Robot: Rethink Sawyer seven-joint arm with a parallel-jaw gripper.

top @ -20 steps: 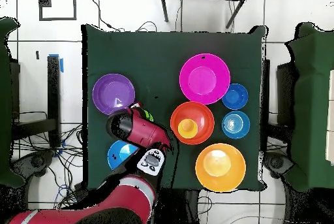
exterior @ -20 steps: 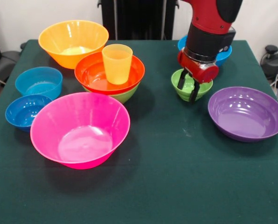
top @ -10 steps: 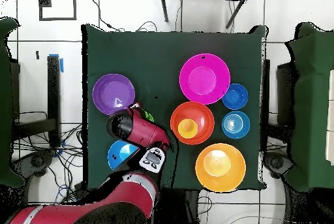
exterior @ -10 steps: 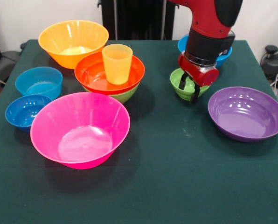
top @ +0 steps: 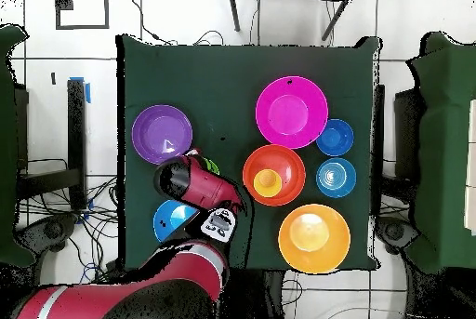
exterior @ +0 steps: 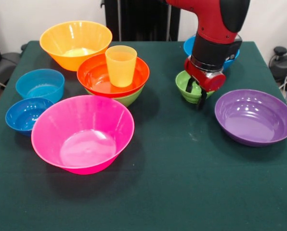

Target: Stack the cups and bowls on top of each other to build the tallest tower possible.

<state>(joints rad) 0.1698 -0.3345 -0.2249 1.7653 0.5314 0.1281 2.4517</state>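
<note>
Gripping small green bowl point(exterior: 188, 86) (upright): fingers point(exterior: 200, 98).

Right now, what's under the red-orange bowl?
A green bowl: only its rim and side show beneath the red-orange bowl in the front view. Overhead it is fully covered. Whether anything lies inside the green bowl cannot be seen. The yellow cup stands in the red-orange bowl.

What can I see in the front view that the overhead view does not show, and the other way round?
Only the front view shows the gripper down at the small green bowl, and the medium green bowl under the red-orange bowl. Only the overhead view shows the whole table and the floor around it; there the arm hides nearly all of the small green bowl. Both show the yellow cup standing in the red-orange bowl.
</note>
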